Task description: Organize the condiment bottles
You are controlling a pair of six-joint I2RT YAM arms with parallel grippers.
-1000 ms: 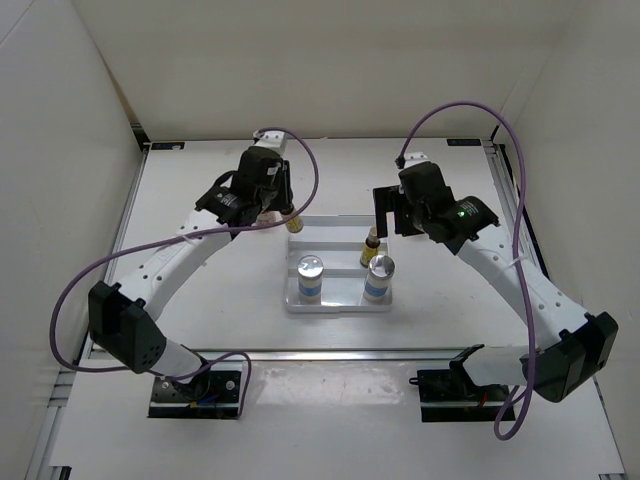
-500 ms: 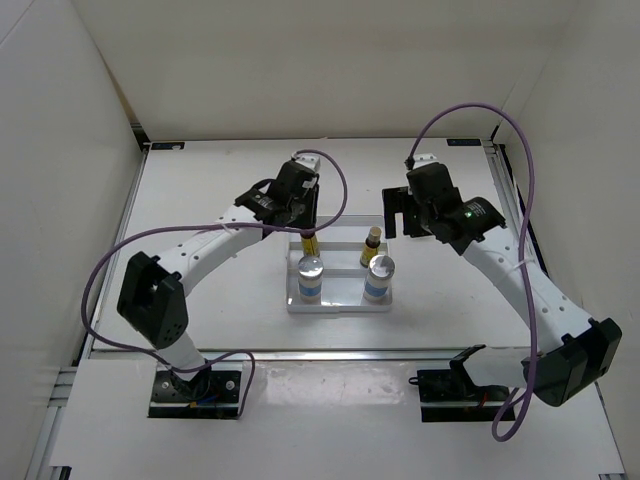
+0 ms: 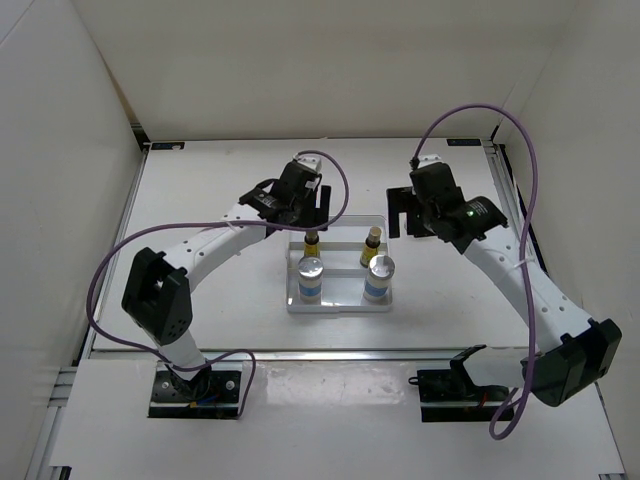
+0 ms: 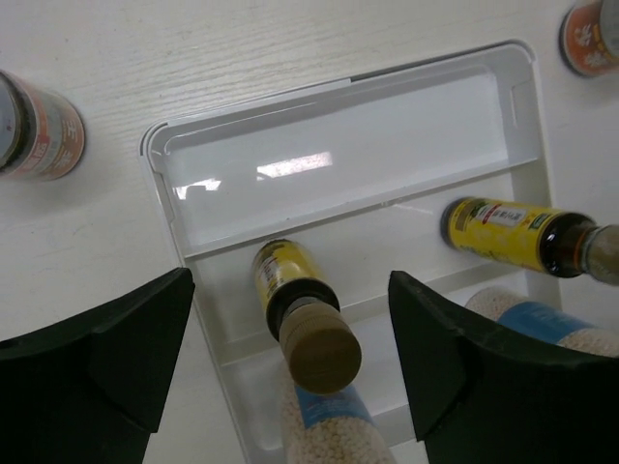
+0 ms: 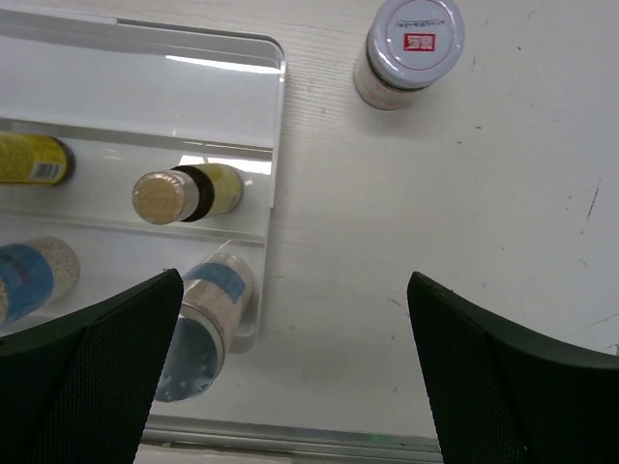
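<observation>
Ok so, starting nearest the arm bases: the front row of the white tray [image 3: 338,304] has the left silver-capped bottle [image 3: 311,272] and the right silver-capped bottle [image 3: 379,272]. Both are upright with blue-and-white labels, and the wrist views show pale grains inside.

One row back, the middle row holds the two slim ones. The left amber bottle [image 4: 286,277] stands right behind the left silver one and the right amber bottle [image 4: 503,232] behind the right silver one. Both have yellow labels and tan caps.

Now the claws. The left claw [image 4: 290,290] hangs directly over the left amber bottle with its jaws well apart. Its two black fingers [image 4: 106,358] sit either side of the bottle with clear daylight on both sides, so it's not touching it and not gripping anything. The bottle stands on its own in the tray.

The right claw [image 5: 295,285] is spread wide with nothing between its fingers. It hovers over the table [image 5: 416,203] just off the right edge of the tray, near the right amber bottle but apart from it.

Furthest back, the two squat jars are out on the table, not in the tray. The left jar [image 4: 39,126], with an orange-pink label, sits beside the tray's far left corner. The right jar [image 4: 592,34] is just past the far right corner, and the right wrist view shows its pale lid with a red mark. From the top camera the arms cover both jars.
</observation>
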